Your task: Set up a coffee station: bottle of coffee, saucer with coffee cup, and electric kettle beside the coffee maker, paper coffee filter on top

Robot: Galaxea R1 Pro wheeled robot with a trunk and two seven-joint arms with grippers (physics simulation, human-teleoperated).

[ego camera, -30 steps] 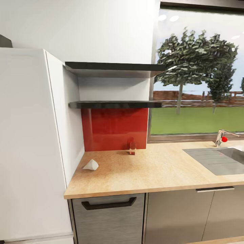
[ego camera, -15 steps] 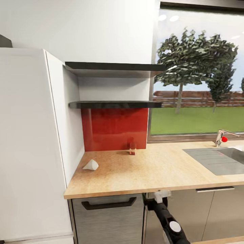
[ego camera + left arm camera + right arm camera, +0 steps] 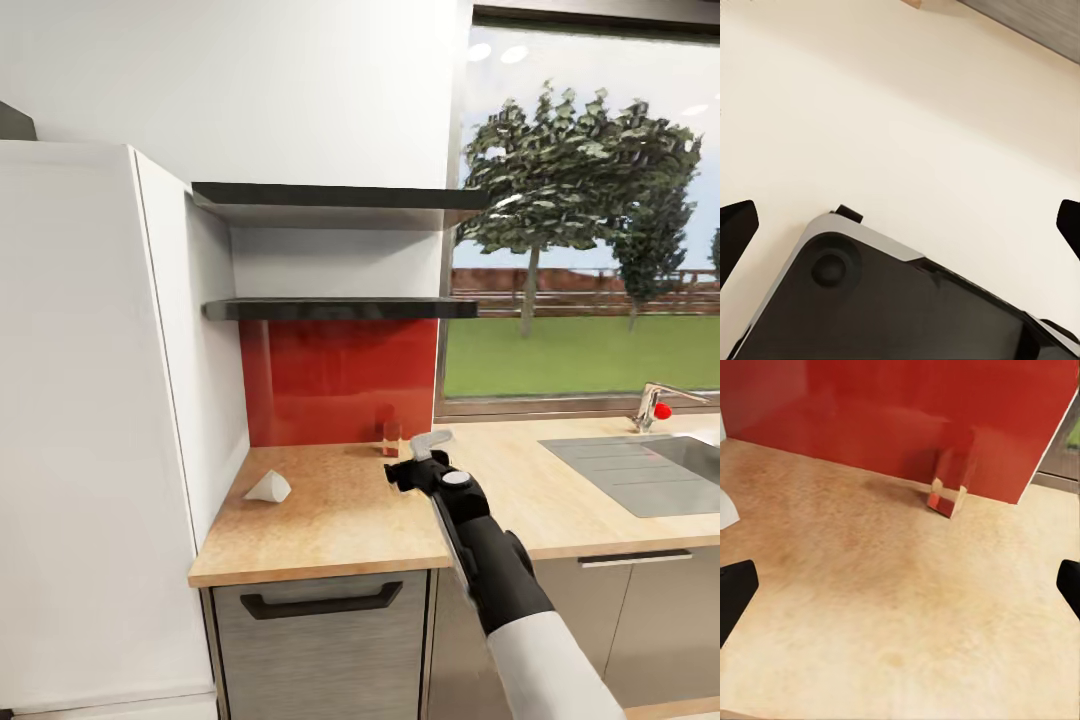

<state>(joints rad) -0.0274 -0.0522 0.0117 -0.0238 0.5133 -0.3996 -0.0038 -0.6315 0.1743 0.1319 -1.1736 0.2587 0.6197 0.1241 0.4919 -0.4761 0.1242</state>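
right arm over the counter, filter off to the side

the right gripper (image 3: 418, 455) hangs over the kitchen countertop (image 3: 340, 530) with fingers spread wide, holding nothing; the left gripper (image 3: 900, 225) is spread too. the paper coffee filter (image 3: 268, 488) lies near the counter's left end. reaching across could knock the small red-looking glass block (image 3: 390, 438) by the red wall. i can't tell what that block is.

One paper coffee filter (image 3: 268, 488) is counted on the bench (image 3: 340, 520), near its left edge. One small red-tinted glass object (image 3: 390, 436) is counted at the back edge. Two dark shelf boards (image 3: 340, 309) are counted above. One inset sink (image 3: 650, 470) and one tap (image 3: 655, 402) are counted at the right.
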